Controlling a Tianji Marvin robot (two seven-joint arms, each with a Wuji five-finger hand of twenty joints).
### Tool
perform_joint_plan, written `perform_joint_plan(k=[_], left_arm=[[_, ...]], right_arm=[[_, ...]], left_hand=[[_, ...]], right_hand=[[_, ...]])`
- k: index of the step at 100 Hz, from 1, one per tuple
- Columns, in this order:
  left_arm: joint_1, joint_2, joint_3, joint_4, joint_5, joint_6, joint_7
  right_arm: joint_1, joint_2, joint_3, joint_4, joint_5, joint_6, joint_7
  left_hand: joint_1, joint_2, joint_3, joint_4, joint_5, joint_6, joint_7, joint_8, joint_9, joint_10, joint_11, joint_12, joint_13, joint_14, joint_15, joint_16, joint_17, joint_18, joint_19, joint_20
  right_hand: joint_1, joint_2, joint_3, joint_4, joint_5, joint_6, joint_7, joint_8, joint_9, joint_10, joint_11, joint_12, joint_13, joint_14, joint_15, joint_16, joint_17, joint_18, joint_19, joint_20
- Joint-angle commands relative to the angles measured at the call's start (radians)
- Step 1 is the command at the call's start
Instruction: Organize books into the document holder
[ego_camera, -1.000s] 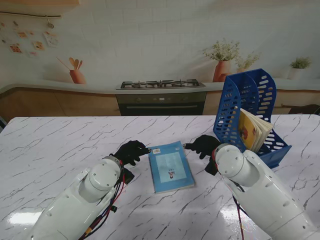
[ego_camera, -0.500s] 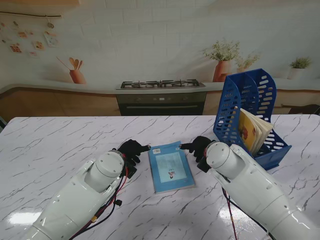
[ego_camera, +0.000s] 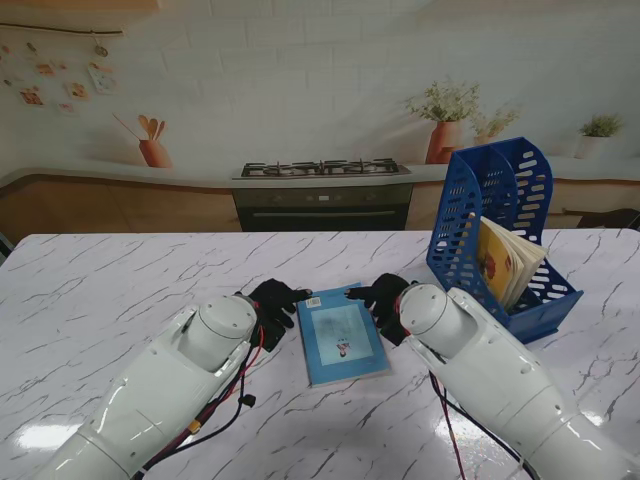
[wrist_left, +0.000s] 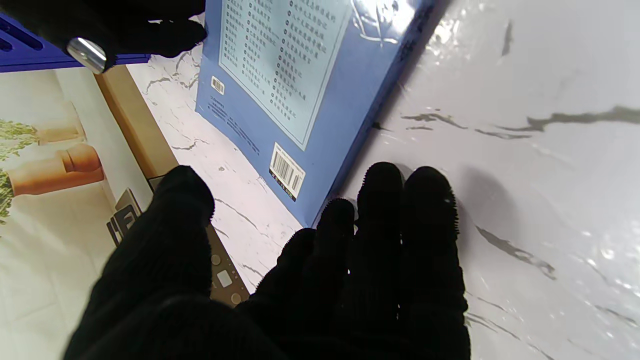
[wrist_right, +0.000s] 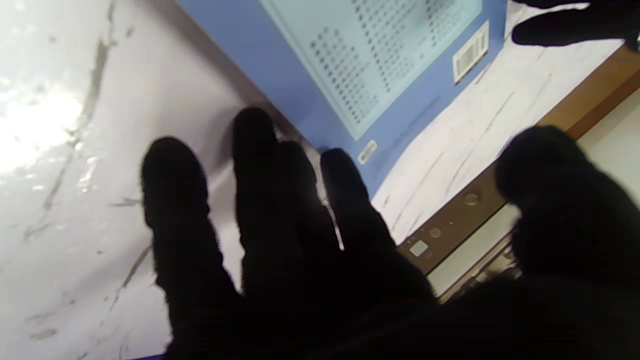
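Observation:
A blue book (ego_camera: 341, 335) lies flat on the marble table (ego_camera: 120, 290), back cover up, between my two hands. My left hand (ego_camera: 276, 305) is open at the book's far left corner, its fingertips (wrist_left: 380, 200) right at the book's edge (wrist_left: 320, 130). On the other side my right hand (ego_camera: 383, 298) is open too, with its fingers (wrist_right: 260, 165) at the far right corner of the book (wrist_right: 380, 65). The blue document holder (ego_camera: 500, 230) stands at the right and holds a yellow book (ego_camera: 503, 262) leaning inside it.
Beyond the table's far edge are a stove and oven (ego_camera: 322, 190), potted plants (ego_camera: 446, 120) and a utensil jar (ego_camera: 152, 140) on a counter. Both white forearms rise from the near corners of the stand view.
Both hands have moved inward toward the blue book, from a little apart on each side to its far corners. The book has not moved.

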Motion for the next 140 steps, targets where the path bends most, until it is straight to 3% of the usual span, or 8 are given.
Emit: perform_joint_plan(k=[1,44,54,63,73,103,117,140], left_arm=[[0.008,-0.019,0.017,0.042,-0.012,-0.001,-0.017],[0.009,-0.05,0.012,0.047,-0.066,0.065,0.032],[0.009,-0.048,0.013,0.044,-0.059,0.091,0.025],[0.006,-0.037,0.016,0.042,-0.06,0.106,-0.012],[0.004,-0.046,0.015,0.06,-0.096,0.096,-0.008],[0.002,-0.111,-0.016,0.114,-0.242,0.049,0.115],[0.01,-0.114,-0.04,0.105,-0.302,0.058,0.111],[0.009,-0.106,-0.044,0.108,-0.342,0.029,0.072]], right_arm=[[-0.023,-0.014,-0.018,0.017,0.005,0.021,0.003],[-0.027,-0.05,-0.018,0.036,0.044,0.102,-0.064],[-0.031,-0.051,-0.018,0.038,0.044,0.097,-0.068],[-0.033,-0.052,-0.016,0.04,0.045,0.095,-0.07],[-0.031,-0.054,-0.017,0.045,0.056,0.094,-0.067],[-0.028,-0.058,-0.03,0.057,0.068,0.081,-0.066],[-0.029,-0.058,-0.029,0.056,0.071,0.079,-0.066],[-0.029,-0.058,-0.028,0.056,0.076,0.075,-0.065]], left_hand=[[-0.006,-0.038,0.018,0.02,-0.02,0.089,-0.014,-0.015,-0.024,0.104,-0.039,-0.015,-0.009,0.077,-0.048,-0.04,0.021,0.016,0.016,-0.012],[-0.027,-0.049,0.131,0.014,-0.073,0.137,-0.149,-0.049,-0.119,0.146,-0.043,-0.017,-0.032,0.084,-0.042,-0.043,0.029,0.018,-0.005,-0.041],[-0.021,-0.041,0.121,0.017,-0.063,0.144,-0.204,-0.05,-0.148,0.16,-0.056,-0.026,-0.065,0.11,-0.05,-0.042,-0.005,0.055,-0.006,-0.031],[-0.012,-0.026,0.083,0.022,-0.043,0.135,-0.277,-0.017,-0.167,0.154,-0.068,-0.035,-0.125,0.129,-0.083,-0.049,-0.083,0.131,-0.018,0.012],[-0.007,-0.034,0.091,0.023,-0.034,0.136,-0.272,-0.003,-0.146,0.148,-0.054,-0.028,-0.104,0.125,-0.071,-0.042,-0.08,0.165,0.016,0.04],[-0.023,-0.121,0.267,0.008,0.02,0.131,-0.263,0.014,-0.057,0.088,0.042,0.026,0.071,0.044,0.034,0.023,0.082,0.113,0.121,0.044],[-0.027,-0.15,0.321,-0.002,0.047,0.107,-0.255,0.017,-0.04,0.051,0.085,0.051,0.103,0.016,0.087,0.079,0.121,0.08,0.173,0.024],[-0.03,-0.146,0.292,-0.004,0.083,0.051,-0.236,0.047,-0.004,-0.024,0.157,0.116,0.131,-0.018,0.173,0.173,0.144,0.027,0.271,0.034]], right_hand=[[-0.01,-0.013,0.011,-0.045,0.04,0.042,0.015,-0.018,0.019,0.045,-0.021,-0.015,-0.009,0.05,-0.064,-0.049,0.024,-0.06,0.03,-0.014],[0.015,0.008,0.026,-0.038,0.012,0.083,0.004,-0.027,-0.023,0.08,-0.001,-0.004,-0.016,0.07,-0.073,-0.059,0.039,-0.059,0.033,-0.034],[0.012,0.008,0.036,-0.038,0.015,0.076,0.006,-0.026,-0.023,0.076,0.003,-0.002,-0.015,0.067,-0.074,-0.06,0.039,-0.059,0.035,-0.037],[0.007,0.007,0.047,-0.039,0.015,0.075,0.007,-0.027,-0.021,0.073,0.004,-0.003,-0.015,0.066,-0.073,-0.06,0.034,-0.06,0.033,-0.041],[0.007,0.003,0.054,-0.04,0.016,0.073,0.009,-0.026,-0.019,0.071,0.005,-0.003,-0.016,0.066,-0.074,-0.061,0.031,-0.061,0.033,-0.043],[0.002,-0.003,0.073,-0.043,0.015,0.067,0.012,-0.027,-0.019,0.065,0.003,-0.005,-0.014,0.06,-0.073,-0.061,0.027,-0.063,0.035,-0.047],[0.003,-0.004,0.077,-0.044,0.013,0.066,0.011,-0.028,-0.021,0.063,0.002,-0.005,-0.017,0.058,-0.074,-0.062,0.024,-0.064,0.034,-0.049],[0.002,-0.004,0.081,-0.045,0.009,0.061,0.01,-0.029,-0.024,0.057,0.0,-0.006,-0.022,0.053,-0.076,-0.062,0.014,-0.071,0.033,-0.05]])
